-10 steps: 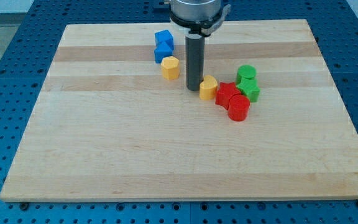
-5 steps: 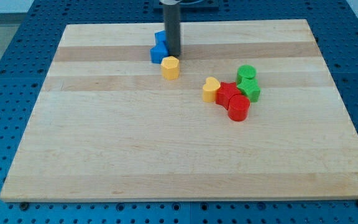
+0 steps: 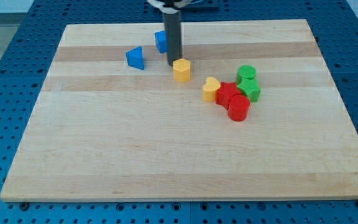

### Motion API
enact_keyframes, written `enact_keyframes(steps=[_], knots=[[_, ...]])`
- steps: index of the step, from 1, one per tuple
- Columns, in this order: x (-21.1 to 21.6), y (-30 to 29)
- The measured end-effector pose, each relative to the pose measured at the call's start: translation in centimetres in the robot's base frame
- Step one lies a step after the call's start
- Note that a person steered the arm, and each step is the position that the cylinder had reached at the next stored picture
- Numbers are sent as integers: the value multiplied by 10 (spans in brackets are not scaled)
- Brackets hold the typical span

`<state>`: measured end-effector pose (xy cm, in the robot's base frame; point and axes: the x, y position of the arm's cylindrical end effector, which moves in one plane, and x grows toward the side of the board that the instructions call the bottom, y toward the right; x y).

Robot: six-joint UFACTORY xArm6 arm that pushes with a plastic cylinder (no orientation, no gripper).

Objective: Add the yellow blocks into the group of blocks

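A yellow hexagonal block point(image 3: 181, 70) lies near the board's top middle. My tip point(image 3: 173, 64) touches its upper left side. A yellow heart-shaped block point(image 3: 211, 89) rests against the left of a group: a red block point(image 3: 226, 94), a red cylinder point(image 3: 238, 107), a green cylinder point(image 3: 246, 73) and a green block point(image 3: 250, 89). A blue triangular block point(image 3: 135, 58) lies to the left of my rod. Another blue block point(image 3: 161, 41) is partly hidden behind the rod.
The wooden board point(image 3: 166, 155) lies on a blue perforated table point(image 3: 5, 74). The board's edges are close at the view's top and right.
My tip went from the heart block up to the blue blocks, then down-right behind the yellow hexagon, which slid right. The blue triangular block was knocked to the left.
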<state>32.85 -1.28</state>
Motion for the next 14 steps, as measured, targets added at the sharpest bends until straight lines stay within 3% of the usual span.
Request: enact_keyframes(steps=[5,7,10,14], knots=[[63,21],[62,-36],[107,-14],[107,5]])
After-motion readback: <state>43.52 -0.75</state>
